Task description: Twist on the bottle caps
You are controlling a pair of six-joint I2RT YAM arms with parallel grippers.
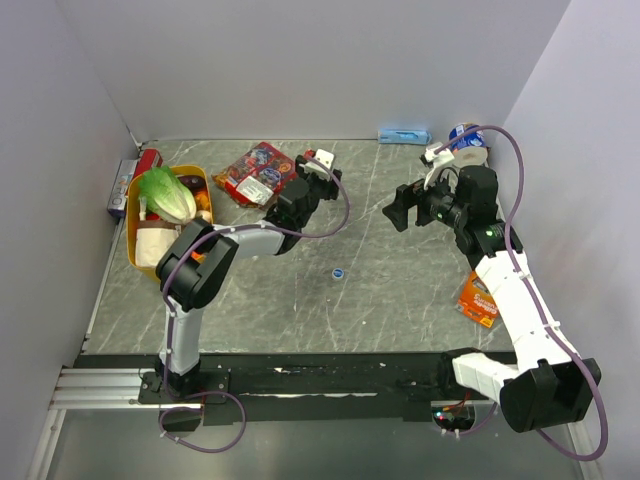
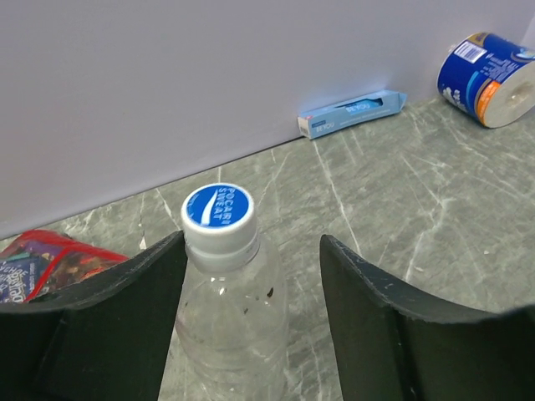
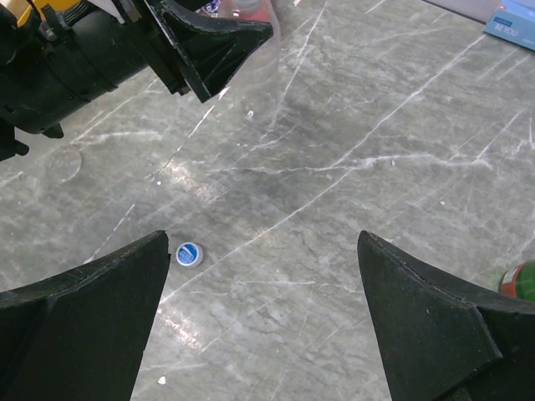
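A clear plastic bottle [image 2: 234,322] stands upright between the fingers of my left gripper [image 2: 252,244], which is open. The bottle is close against the left finger [image 2: 125,317] and clear of the right one. A blue cap with a white skirt [image 2: 218,210] sits on its neck. The same bottle [image 3: 255,71] shows faintly in the right wrist view. In the top view the left gripper [image 1: 308,188] is at mid-back. A second blue cap [image 1: 339,272] lies loose on the table. My right gripper [image 1: 398,212] is open and empty above the table, with this cap [image 3: 190,253] by its left finger. No second bottle shows.
A blue-and-white tin [image 1: 466,136] and a flat blue box [image 1: 404,135] lie by the back wall. A red snack packet [image 1: 257,172] lies left of the left gripper. A yellow tray [image 1: 197,178] with a lettuce stands at the left. An orange packet [image 1: 479,298] lies by the right arm.
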